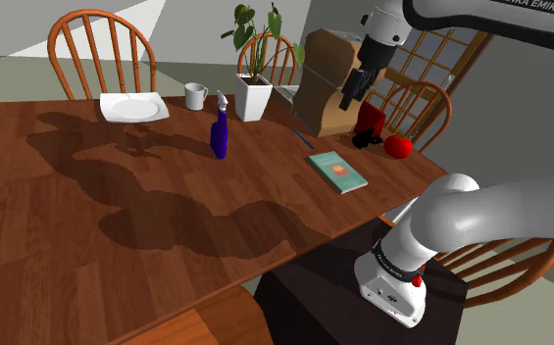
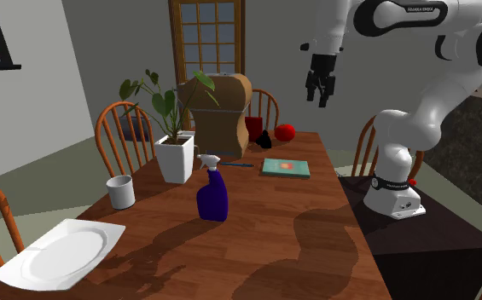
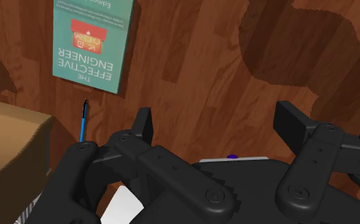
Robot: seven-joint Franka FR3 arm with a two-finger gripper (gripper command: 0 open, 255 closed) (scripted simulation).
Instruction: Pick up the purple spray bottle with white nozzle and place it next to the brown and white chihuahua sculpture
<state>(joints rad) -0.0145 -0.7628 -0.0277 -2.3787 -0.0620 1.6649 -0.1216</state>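
Note:
The purple spray bottle [image 1: 220,132] [image 2: 212,194] with a white nozzle stands upright near the middle of the wooden table [image 1: 118,216]. A large brown and tan sculpture [image 1: 324,83] [image 2: 219,115] [image 3: 9,143] stands at the table's far end. My gripper [image 1: 348,98] [image 2: 322,92] [image 3: 218,121] hangs high above the table, beside the sculpture and well away from the bottle. Its black fingers [image 3: 143,124] stand apart and nothing is between them. Below them lies bare wood.
A teal book [image 1: 337,171] [image 2: 285,167] [image 3: 92,41] and a blue pen [image 3: 83,121] lie by the sculpture. A red apple [image 1: 397,146] [image 2: 284,131], a potted plant [image 1: 253,96] [image 2: 176,158], a white mug [image 1: 196,96] and a white plate [image 1: 132,107] share the table. Chairs ring it.

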